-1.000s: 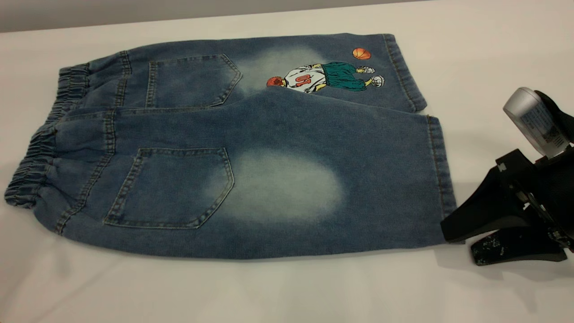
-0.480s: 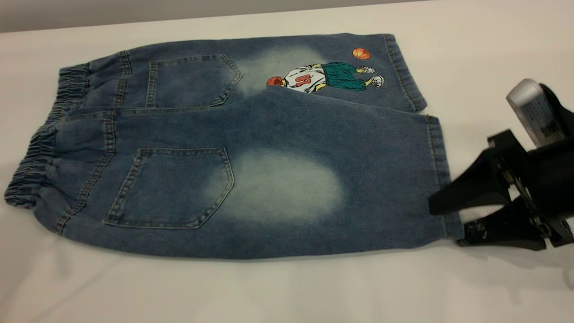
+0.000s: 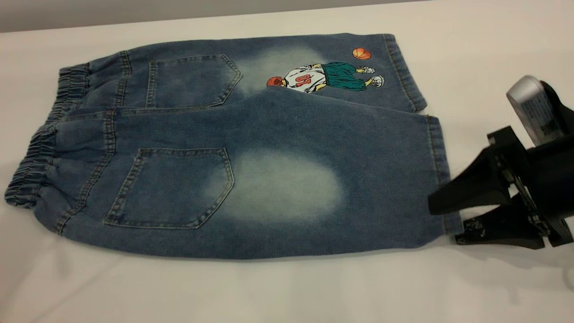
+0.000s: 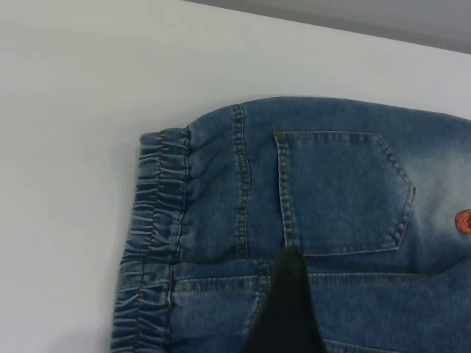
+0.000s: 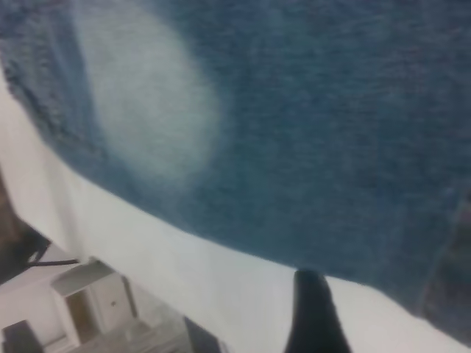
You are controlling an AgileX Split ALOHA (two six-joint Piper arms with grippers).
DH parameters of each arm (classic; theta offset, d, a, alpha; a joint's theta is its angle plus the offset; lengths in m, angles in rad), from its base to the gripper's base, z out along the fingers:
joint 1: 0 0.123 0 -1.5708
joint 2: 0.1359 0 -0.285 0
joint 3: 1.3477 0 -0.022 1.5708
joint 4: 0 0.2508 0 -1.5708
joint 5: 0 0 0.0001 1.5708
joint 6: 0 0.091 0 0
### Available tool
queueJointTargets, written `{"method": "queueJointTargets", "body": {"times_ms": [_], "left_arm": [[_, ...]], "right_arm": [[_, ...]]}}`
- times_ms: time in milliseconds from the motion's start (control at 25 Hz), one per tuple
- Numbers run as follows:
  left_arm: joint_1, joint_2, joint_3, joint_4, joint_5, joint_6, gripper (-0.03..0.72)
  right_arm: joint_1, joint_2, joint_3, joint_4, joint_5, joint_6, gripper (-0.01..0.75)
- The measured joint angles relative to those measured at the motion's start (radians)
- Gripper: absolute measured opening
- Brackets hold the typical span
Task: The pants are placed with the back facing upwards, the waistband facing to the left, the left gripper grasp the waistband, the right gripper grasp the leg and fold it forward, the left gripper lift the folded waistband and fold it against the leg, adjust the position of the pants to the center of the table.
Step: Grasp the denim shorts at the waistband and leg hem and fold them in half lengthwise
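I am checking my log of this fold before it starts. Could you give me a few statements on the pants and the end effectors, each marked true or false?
1. The pants lie flat on the table, pockets up. True.
2. The waistband is at the exterior view's right. False: it is at the left.
3. The right end effector straddles the hem of the leg, one finger above, one below. True.
4. The leg is already folded over. False: it lies flat.

We see bare table [image 3: 278, 291] all round the pants [image 3: 233, 148]; only the right gripper [image 3: 446, 220] at the leg [image 3: 314, 188] hem blocks that end.
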Motion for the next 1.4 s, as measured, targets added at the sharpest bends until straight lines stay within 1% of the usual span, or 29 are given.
{"method": "queueJointTargets", "body": {"times_ms": [120, 320, 400, 520, 680, 800, 1000, 1120, 1400], "left_arm": [[0.0, 0.0, 0.0, 0.0, 0.0, 0.0, 0.549], [0.0, 0.0, 0.0, 0.0, 0.0, 0.0, 0.549], [0.0, 0.0, 0.0, 0.001, 0.001, 0.0, 0.549], [0.0, 0.0, 0.0, 0.001, 0.001, 0.0, 0.549], [0.0, 0.0, 0.0, 0.001, 0.001, 0.0, 0.549], [0.0, 0.0, 0.0, 0.001, 0.005, 0.001, 0.549], [0.0, 0.0, 0.0, 0.001, 0.015, 0.001, 0.549], [0.0, 0.003, 0.0, 0.001, 0.045, 0.001, 0.549], [0.0, 0.052, 0.017, 0.01, 0.188, 0.001, 0.549]], "right_arm": [[0.0, 0.0, 0.0, -0.001, -0.001, 0.0, 0.32], [0.0, 0.0, 0.0, -0.002, 0.0, 0.0, 0.167], [0.0, 0.0, 0.0, -0.004, 0.0, 0.0, 0.12], [0.015, 0.0, 0.0, -0.003, -0.006, 0.0, 0.077], [0.045, -0.001, 0.0, 0.008, -0.066, 0.001, 0.048], [0.05, -0.015, 0.0, 0.022, -0.094, 0.001, 0.019], [0.05, -0.078, 0.0, 0.022, -0.095, 0.001, 0.018], [0.05, -0.13, 0.0, 0.017, -0.095, 0.001, 0.018], [0.05, -0.229, 0.0, -0.01, -0.09, 0.001, 0.018]]}}
